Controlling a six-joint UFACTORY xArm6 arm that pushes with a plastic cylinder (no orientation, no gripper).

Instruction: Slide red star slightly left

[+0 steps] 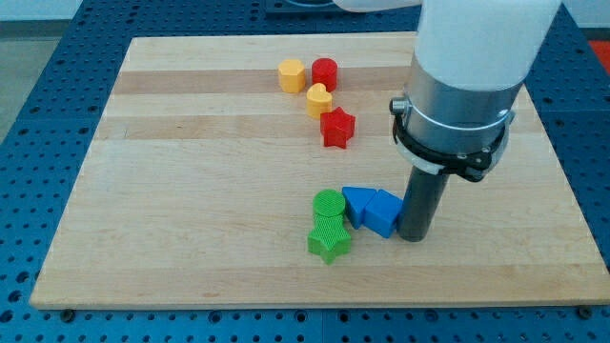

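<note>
The red star [337, 127] lies flat on the wooden board [191, 191], a little to the view's right of its middle and toward the view's top, touching or nearly touching the yellow heart-like block [319, 99] at its upper left; beyond that sit a yellow hexagon [292, 74] and a red cylinder [325, 72] side by side. It looks like a small, stiff, light plastic piece that should slide easily on the smooth wood, though its points could make it spin if struck off-centre, so I judge the best contact is square on its right-hand side, and the push will likely nudge the yellow heart-like block too. My tip [414, 236] has no jaws to open or close; it rests well below the star, just right of two blue blocks [372, 210], seemingly touching the nearer one, with a green cylinder [329, 204] and a green star [330, 238] to their left. No brand, label or writing is legible anywhere
</note>
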